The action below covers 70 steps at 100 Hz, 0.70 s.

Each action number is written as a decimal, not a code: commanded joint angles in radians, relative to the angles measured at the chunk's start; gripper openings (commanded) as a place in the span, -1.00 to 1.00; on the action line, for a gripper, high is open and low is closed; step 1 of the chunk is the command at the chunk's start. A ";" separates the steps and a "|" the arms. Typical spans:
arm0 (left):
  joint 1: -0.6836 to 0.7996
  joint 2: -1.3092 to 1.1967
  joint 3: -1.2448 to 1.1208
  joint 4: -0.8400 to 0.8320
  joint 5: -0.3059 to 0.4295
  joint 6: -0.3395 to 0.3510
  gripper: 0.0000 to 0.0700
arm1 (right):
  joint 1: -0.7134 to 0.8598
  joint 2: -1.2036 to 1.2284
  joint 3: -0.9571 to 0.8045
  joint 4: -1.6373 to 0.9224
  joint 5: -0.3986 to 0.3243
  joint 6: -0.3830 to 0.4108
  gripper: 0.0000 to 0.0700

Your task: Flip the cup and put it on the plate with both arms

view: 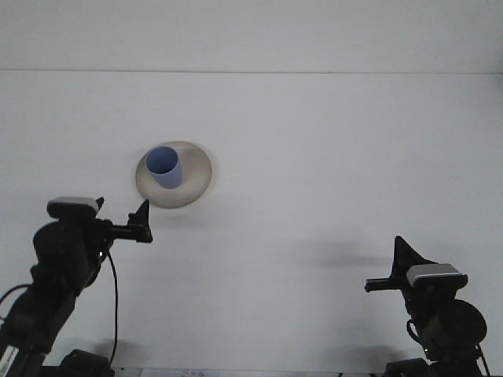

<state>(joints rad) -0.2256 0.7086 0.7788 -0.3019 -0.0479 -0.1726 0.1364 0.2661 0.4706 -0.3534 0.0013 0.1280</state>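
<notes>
Where matte white table spreads — smooth blue cup upright on round plate.

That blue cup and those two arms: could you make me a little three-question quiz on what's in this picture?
1. True or false: the blue cup stands on the plate, open end up.
2. Which gripper is nearer the plate: A) left gripper B) right gripper?
3. Fill in: neither gripper is ____ the cup.

Key: 1 true; 2 A; 3 touching.
</notes>
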 commanded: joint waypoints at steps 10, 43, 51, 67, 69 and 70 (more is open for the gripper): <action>-0.003 -0.206 -0.169 0.040 -0.002 0.047 1.00 | 0.002 0.003 0.009 0.009 -0.001 0.006 -1.00; -0.004 -0.323 -0.193 0.010 -0.001 0.163 -0.97 | 0.002 0.003 0.009 0.009 -0.001 0.007 -1.00; -0.004 -0.323 -0.193 0.013 -0.001 0.162 -0.99 | 0.002 0.003 0.009 0.010 -0.001 0.006 -1.00; -0.004 -0.327 -0.193 0.013 -0.001 0.158 -0.96 | 0.002 0.003 0.009 0.012 -0.001 0.006 -1.00; -0.004 -0.329 -0.193 0.013 -0.001 0.158 -0.95 | 0.002 0.003 0.009 0.013 -0.001 0.007 -1.00; -0.004 -0.330 -0.193 0.013 -0.001 0.158 -0.95 | 0.002 0.003 0.009 0.013 -0.001 0.006 -1.00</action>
<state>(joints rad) -0.2268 0.3809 0.5793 -0.2989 -0.0475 -0.0261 0.1364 0.2661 0.4706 -0.3534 0.0010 0.1280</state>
